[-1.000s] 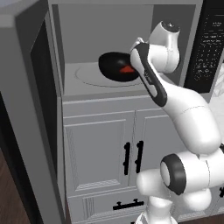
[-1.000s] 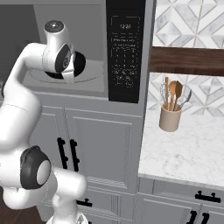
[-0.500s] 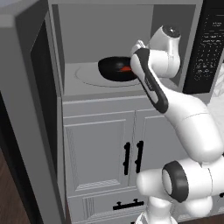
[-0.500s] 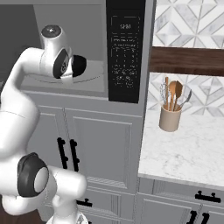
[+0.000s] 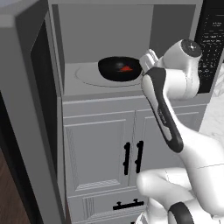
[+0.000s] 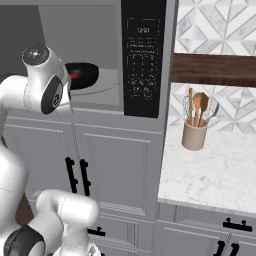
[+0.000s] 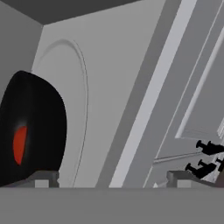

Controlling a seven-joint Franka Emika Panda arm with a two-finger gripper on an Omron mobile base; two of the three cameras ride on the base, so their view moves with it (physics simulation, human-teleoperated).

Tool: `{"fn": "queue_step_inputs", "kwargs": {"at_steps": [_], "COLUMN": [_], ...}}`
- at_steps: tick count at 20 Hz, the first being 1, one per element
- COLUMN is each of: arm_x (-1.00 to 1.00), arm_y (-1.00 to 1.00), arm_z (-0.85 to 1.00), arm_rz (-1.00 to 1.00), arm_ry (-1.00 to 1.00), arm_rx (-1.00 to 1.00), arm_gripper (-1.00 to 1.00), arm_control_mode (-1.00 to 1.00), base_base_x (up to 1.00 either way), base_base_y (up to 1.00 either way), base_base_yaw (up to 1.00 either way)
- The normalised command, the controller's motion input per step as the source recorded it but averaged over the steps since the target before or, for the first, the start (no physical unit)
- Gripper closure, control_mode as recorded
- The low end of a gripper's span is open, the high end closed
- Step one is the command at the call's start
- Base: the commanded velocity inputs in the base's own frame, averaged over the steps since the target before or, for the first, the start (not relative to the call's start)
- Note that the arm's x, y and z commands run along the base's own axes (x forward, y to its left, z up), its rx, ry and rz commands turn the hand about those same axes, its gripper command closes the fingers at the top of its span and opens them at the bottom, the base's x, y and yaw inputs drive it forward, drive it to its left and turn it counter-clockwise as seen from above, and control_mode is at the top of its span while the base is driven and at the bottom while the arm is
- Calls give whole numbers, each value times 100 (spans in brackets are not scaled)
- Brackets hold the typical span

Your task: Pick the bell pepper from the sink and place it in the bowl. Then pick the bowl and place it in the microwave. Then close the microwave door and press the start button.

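The black bowl (image 5: 118, 69) rests on the round turntable (image 5: 87, 78) inside the microwave (image 5: 105, 26), and the red bell pepper (image 5: 127, 68) lies in it. My gripper (image 5: 147, 58) hovers just right of the bowl's rim, open and holding nothing. In the hand view the gripper (image 7: 111, 178) has its fingertips (image 7: 43, 177) far apart, with the bowl (image 7: 37, 127) and the bell pepper (image 7: 19, 144) off to the left, outside the jaws. From the right base view the bowl (image 6: 84, 75) sits behind my wrist. The microwave door (image 5: 26, 113) stands swung open at the left. The sink is out of view.
The black control panel (image 6: 143, 60) flanks the microwave's right side. Grey cabinet doors with black handles (image 5: 132, 157) lie below it. To the right, a marble counter (image 6: 210, 172) carries a tan utensil holder (image 6: 194, 135) under a dark wooden shelf (image 6: 215, 69).
My gripper went from shut to open, letting go of the bowl, and drew back a little toward the microwave's front. The bowl with the pepper stays on the turntable.
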Motion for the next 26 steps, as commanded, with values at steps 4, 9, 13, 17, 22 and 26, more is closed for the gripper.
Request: {"fn": "queue_step_inputs", "kwargs": {"at_steps": [4,9,13,17,22,26], "arm_x": [-4,-19,-5,-12,-2,-13], "arm_y": [-11,-43,-31,-2,0,3], "arm_z": [-17,-1,-22,-39,-61,-48], "arm_rz": [1,1,0,-1,0,0], "arm_ry": [2,-3,-1,-2,-6,-11], "arm_rx": [-14,-23,-32,-41,-41,-44], "arm_gripper": [-100,-100,-100,-100,-100,-100], "arm_control_mode": [-100,-100,-100,-100,-100,-100], "base_base_x": [0,0,0,0,0,0], "base_base_y": [0,0,0,0,0,0], "base_base_yaw": [0,0,0,0,0,0]}}
